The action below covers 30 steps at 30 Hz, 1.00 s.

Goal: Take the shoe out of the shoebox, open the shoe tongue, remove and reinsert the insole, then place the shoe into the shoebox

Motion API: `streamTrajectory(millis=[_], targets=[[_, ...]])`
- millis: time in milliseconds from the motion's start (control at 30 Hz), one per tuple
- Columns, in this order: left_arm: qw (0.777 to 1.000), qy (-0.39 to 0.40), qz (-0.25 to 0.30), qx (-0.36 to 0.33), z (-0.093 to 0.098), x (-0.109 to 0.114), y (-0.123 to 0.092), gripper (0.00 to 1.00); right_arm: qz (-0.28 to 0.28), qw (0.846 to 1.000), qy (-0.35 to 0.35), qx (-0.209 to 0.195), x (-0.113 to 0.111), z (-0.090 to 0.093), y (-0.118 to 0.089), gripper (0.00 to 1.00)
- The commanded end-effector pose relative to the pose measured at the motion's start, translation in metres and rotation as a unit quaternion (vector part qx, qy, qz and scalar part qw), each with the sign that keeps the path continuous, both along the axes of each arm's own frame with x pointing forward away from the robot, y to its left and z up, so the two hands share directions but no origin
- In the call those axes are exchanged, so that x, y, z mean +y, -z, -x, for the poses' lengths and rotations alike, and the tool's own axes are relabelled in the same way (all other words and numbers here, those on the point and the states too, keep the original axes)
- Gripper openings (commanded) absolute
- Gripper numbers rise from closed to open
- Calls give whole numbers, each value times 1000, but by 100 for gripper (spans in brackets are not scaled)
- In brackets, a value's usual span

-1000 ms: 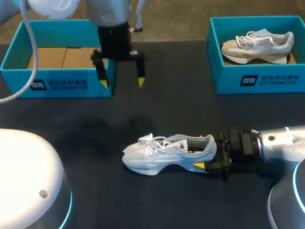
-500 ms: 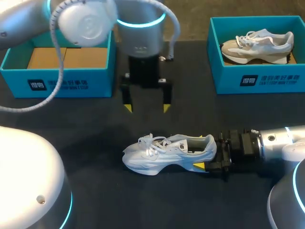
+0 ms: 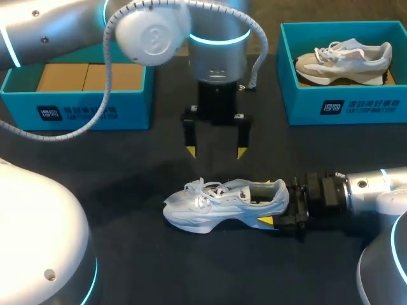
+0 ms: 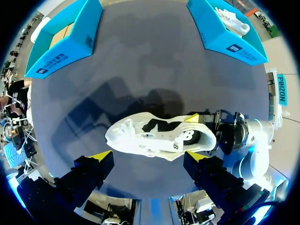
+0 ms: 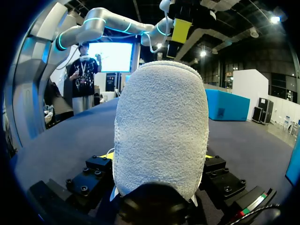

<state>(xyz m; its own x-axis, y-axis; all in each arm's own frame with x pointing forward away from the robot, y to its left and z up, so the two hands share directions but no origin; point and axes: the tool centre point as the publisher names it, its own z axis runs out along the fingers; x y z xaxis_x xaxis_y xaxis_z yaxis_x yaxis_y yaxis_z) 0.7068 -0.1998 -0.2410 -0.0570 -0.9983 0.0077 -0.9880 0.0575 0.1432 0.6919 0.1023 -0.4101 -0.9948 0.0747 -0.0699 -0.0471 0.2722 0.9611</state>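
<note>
A white shoe [image 3: 219,202] lies on its sole in the middle of the black table, toe to the left. My right gripper [image 3: 277,207] comes in from the right and is shut on the shoe's heel [image 5: 161,126], with a finger on each side. My left gripper [image 3: 216,152] hangs open just behind and above the shoe, its fingers pointing down. In the left wrist view the shoe [image 4: 159,138] lies under and ahead of the left gripper [image 4: 147,157], with the right gripper [image 4: 213,129] at its heel. The insole is inside the shoe, its printed heel showing through the opening.
An empty blue shoebox [image 3: 76,114] with a cardboard floor stands at the back left. A second blue shoebox [image 3: 346,105] at the back right holds another white and beige shoe [image 3: 343,58]. My left arm's body crosses above the back middle of the table.
My left arm has swung from in front of the left shoebox to the right and nearer, so its open gripper now hangs above the shoe. The right gripper and the shoe have stayed put.
</note>
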Motion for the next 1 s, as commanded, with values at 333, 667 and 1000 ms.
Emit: streamTrajectory(millis=[333,667,1000], targets=[[998,12,-43,35,8,-31,27,100,2,1000,1,0,1,2,-1,0],[996,13,-67,53,24,-47,51,100,2,1000,1,0,1,2,-1,0],[993,4,-105,50,30,-51,69,100,2,1000,1,0,1,2,-1,0]])
